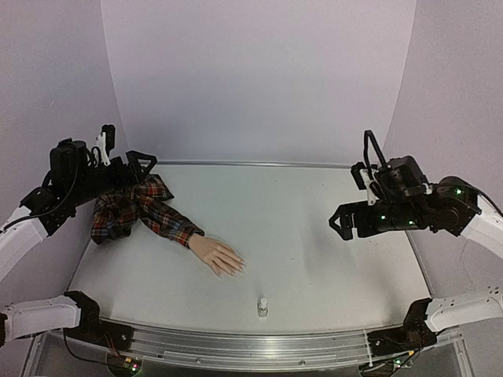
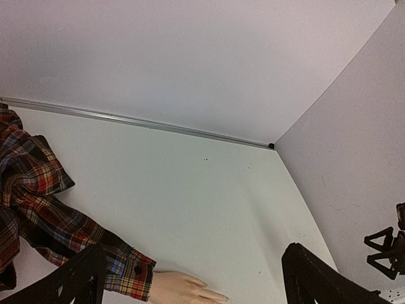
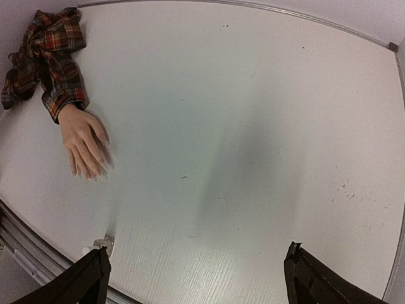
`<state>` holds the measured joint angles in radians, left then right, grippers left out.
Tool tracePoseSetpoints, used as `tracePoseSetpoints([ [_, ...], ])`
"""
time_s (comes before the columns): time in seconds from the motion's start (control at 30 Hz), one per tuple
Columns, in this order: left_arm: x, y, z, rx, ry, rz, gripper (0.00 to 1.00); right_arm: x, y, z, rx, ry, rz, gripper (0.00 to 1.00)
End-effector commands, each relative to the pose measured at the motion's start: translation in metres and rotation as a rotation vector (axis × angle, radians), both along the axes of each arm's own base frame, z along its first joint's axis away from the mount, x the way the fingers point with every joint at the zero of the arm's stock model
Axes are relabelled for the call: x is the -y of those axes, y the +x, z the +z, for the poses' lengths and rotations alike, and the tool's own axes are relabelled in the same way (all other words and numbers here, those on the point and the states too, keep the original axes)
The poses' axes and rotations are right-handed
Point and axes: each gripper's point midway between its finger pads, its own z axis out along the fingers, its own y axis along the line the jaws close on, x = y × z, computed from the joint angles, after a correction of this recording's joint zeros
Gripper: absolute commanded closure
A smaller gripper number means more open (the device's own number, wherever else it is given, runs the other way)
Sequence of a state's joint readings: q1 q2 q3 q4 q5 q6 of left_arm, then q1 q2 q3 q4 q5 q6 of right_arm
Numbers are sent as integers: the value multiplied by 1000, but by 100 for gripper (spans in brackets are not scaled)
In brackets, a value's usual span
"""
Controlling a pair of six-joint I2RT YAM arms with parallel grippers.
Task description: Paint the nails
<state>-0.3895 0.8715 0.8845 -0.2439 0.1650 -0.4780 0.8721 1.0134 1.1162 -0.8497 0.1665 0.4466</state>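
the nails [image 1: 236, 269] lay left of centre on the worktop [image 1: 330, 259], the mannequin hand [image 1: 218, 256] stretched from its far-left sleeve [image 1: 145, 208] toward near-right. left fingers [image 2: 82, 278] and right fingers [image 3: 88, 285] stood apart, holding nothing.

No lettering, brand mark, number or sign can be read in any of the three views. The small white bottle [image 1: 263, 305], standing near the front edge of the table [image 1: 314, 236], is too small and too blurred for any label on it to be made out.
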Motion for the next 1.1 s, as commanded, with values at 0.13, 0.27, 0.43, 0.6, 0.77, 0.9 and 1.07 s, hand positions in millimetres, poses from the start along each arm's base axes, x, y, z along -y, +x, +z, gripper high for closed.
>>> tracePoseSetpoints([
  [0.13,20,-3,-3,-5,-44,-47,0,-54,-3,16,43,-22,62,2],
  [0.27,33,-6,-15,-29,-38,-55,0,-80,-9,5,12,-26,65,2],
  [0.43,43,-6,-39,-83,5,-38,0,-111,-15,-14,-40,-5,-27,2],
  [0.6,45,-8,-57,-123,7,-30,0,-140,-31,-41,-111,-15,-41,2],
  [0.77,47,-12,-66,-146,3,-43,0,-166,-52,-72,-166,-94,39,6],
  [0.9,45,-13,-66,-144,3,-38,0,-180,-74,-98,-201,-175,139,9],
  [1.07,44,-14,-68,-148,3,-36,0,-186,-94,-133,-271,-263,220,17],
])
